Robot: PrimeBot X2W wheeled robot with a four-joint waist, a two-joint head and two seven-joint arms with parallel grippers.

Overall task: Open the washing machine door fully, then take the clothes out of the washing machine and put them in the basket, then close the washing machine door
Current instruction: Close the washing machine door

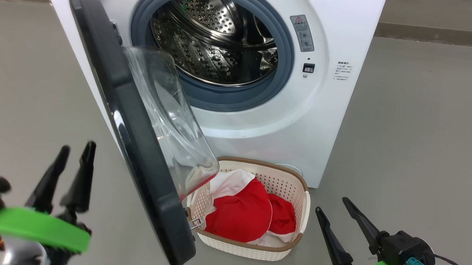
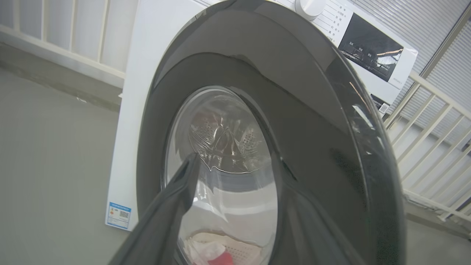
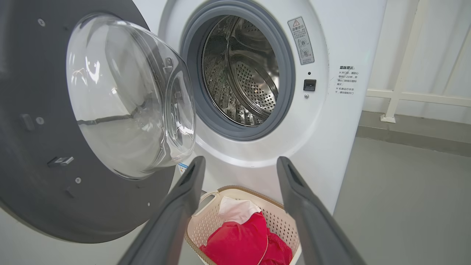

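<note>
Grey floor [image 1: 416, 135]: red-white clothes [image 1: 245, 217] heaped in cream basket [image 1: 255, 249]; L tool [image 1: 77, 146], R tool [image 1: 332, 204] spread empty.

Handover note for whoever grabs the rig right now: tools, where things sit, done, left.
Left tool: open, empty, on the outer side of the washing machine door, apart from it.
Right tool: open, empty, low at the right of the basket.
Door: swung wide out to the robot's left.
Clothes: red and white, piled in the basket on the floor in front of the washing machine.
Drum: no clothes in the part that shows.
Done: door opened, clothes moved to the basket.
Left: close the door.
</note>
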